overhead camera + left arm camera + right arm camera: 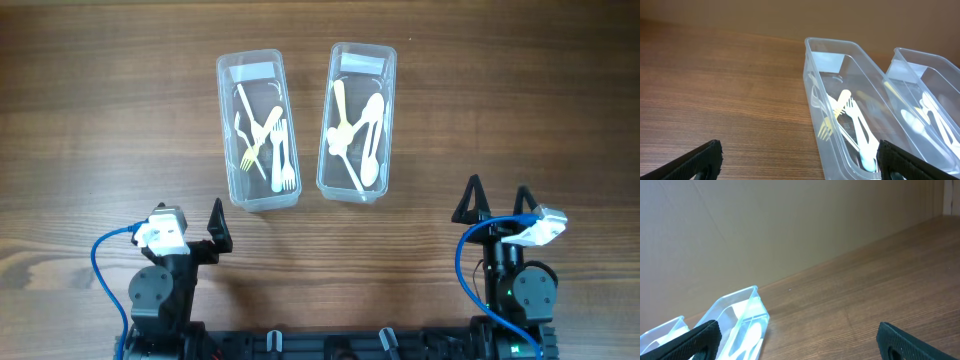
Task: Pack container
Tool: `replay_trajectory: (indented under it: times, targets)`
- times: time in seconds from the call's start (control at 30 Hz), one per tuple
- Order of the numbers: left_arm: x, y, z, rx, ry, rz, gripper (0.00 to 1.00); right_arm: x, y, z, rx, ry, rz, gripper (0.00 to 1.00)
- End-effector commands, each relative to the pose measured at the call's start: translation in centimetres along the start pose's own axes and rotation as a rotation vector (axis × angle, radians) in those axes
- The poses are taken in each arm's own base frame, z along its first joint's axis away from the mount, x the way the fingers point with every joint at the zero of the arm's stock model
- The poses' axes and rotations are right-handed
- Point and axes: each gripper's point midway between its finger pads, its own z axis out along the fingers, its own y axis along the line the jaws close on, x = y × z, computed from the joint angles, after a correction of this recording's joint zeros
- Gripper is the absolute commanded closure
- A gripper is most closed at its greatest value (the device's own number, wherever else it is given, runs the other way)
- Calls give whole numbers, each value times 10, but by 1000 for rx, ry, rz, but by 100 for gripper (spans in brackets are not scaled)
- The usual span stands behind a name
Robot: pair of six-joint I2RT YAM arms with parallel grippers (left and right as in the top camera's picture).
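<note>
Two clear plastic containers stand side by side at the table's middle back. The left container holds several pale plastic forks. The right container holds several pale plastic spoons. My left gripper is open and empty near the front left, short of the left container. In the left wrist view the left container and its forks lie ahead to the right. My right gripper is open and empty at the front right. The right wrist view shows the right container at lower left.
The wooden table spreads out on all sides of the containers. A plain tan wall stands behind the table. Blue cables run along both gripper wrists at the front edge.
</note>
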Motion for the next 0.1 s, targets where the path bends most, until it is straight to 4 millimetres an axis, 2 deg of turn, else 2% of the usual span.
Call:
replay_trajectory:
  times: [0.0,0.07]
  targets:
    - [3,-2,1,17,1,7,0,-3,1,-1,-7,-15,-16,0]
    - [3,-2,1,17,1,7,0,-3,1,-1,-7,-15,-15,0]
